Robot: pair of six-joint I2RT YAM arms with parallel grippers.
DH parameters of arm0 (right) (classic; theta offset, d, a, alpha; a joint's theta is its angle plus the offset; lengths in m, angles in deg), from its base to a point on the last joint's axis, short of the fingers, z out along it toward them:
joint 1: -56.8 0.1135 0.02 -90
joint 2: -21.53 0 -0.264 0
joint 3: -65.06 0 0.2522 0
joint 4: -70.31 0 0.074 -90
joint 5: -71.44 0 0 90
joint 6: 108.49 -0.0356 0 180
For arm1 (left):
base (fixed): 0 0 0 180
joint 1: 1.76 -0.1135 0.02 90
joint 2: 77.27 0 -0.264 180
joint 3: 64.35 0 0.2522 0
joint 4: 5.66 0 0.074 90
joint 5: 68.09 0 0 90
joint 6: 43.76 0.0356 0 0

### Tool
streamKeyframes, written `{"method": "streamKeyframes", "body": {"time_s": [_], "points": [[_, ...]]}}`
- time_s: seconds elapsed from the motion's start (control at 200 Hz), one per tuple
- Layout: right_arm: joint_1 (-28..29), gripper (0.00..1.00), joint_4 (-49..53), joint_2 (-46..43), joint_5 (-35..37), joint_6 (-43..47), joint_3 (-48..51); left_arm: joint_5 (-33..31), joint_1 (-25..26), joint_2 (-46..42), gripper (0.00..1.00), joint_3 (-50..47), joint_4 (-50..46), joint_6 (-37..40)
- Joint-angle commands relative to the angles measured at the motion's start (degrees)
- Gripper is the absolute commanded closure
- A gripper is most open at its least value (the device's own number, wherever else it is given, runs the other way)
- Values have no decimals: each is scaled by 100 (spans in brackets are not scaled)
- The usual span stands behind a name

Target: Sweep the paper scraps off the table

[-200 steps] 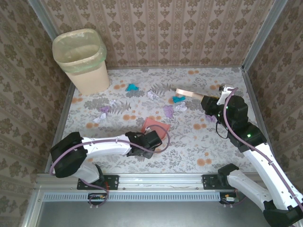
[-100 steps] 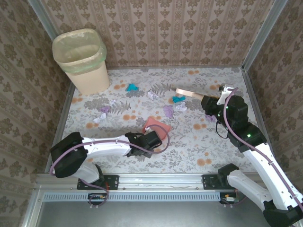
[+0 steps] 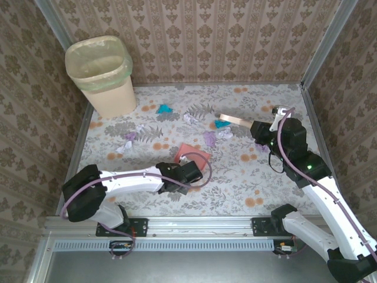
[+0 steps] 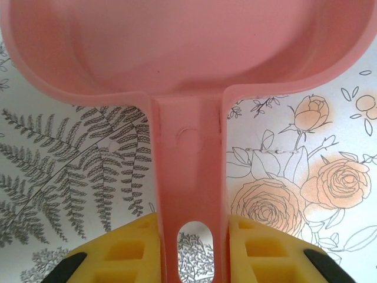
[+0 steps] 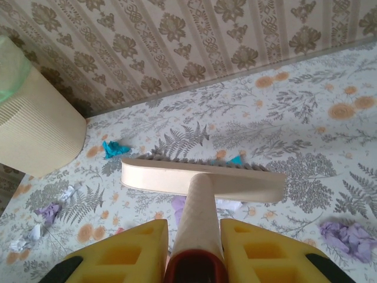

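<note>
Tools gripped, sweeping next.
Left hand (image 4: 191,239) clamps the dustpan (image 4: 188,59), right hand (image 5: 194,250) the brush (image 5: 203,180); scraps (image 3: 209,138) beyond the dustpan need brushing in.

the left arm (image 3: 126,180) lies low, stretched rightward from its base; the left gripper (image 3: 189,168) is closed, both yellow fingers (image 4: 135,247) pressed against the sides of a pink dustpan handle (image 4: 189,177). the right arm (image 3: 306,171) reaches forward with its elbow raised; the right gripper (image 3: 258,125) is clamped on a brush handle (image 5: 197,200), pointing left
</note>
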Motion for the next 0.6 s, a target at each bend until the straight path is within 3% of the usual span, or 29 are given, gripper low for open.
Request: {"method": "streamKeyframes", "body": {"time_s": [0.0,0.245,0.595], "points": [[81,100,241,35,226,-298,-430,166,-147,-261,100,315,-491,286],[303,100,319,413,46,-1142,-585,730,-319,-311,100,561,-894,1036],[1186,100,-378,1610,624,-1365,-812,1169,-601,64,100,542,-568,1403]]}}
